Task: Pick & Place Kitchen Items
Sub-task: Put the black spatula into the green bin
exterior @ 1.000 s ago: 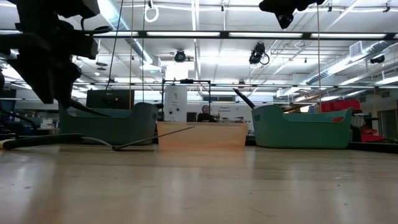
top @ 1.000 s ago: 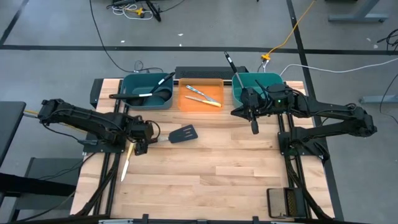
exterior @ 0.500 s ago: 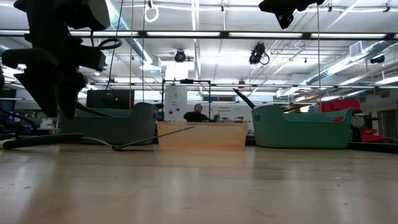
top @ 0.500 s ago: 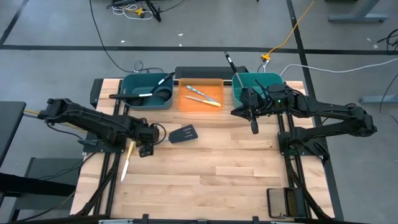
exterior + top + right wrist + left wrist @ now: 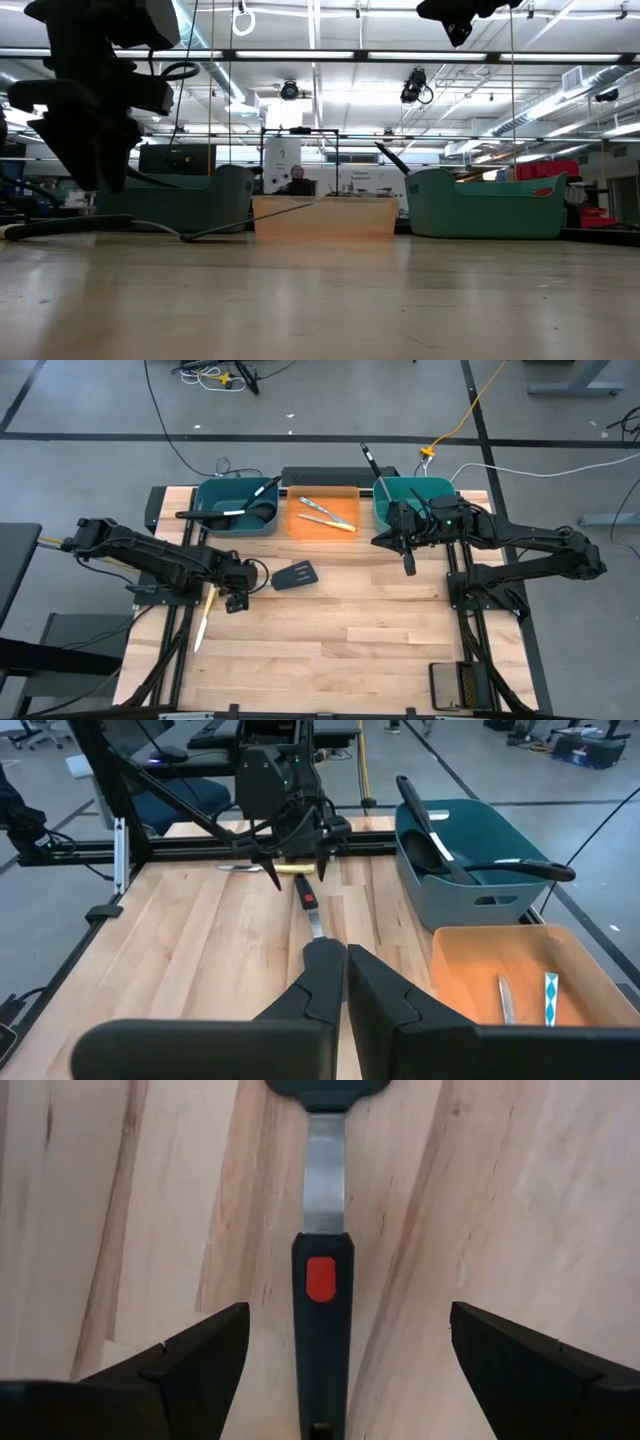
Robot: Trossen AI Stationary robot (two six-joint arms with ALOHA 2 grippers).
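A black slotted spatula (image 5: 291,575) lies flat on the table in front of the bins, its handle (image 5: 322,1330), with a red tab, pointing to my left gripper (image 5: 236,600). In the left wrist view that gripper (image 5: 347,1325) is open, one finger on each side of the handle, touching nothing. A yellow-handled knife (image 5: 204,616) lies on the table beside it, toward the near left. My right gripper (image 5: 408,565) hangs shut in front of the right teal bin (image 5: 428,488) and holds nothing.
The left teal bin (image 5: 210,520) holds black ladles and a spatula. The orange bin (image 5: 322,532) holds two knives. A black utensil (image 5: 371,461) sticks up out of the right teal bin. The wood between the bins and the near edge (image 5: 340,650) holds the spatula and the yellow-handled knife.
My left gripper has shifted a little toward the table's right and near edge, above the spatula's handle end. The spatula, the knife and my right arm have stayed where they were.
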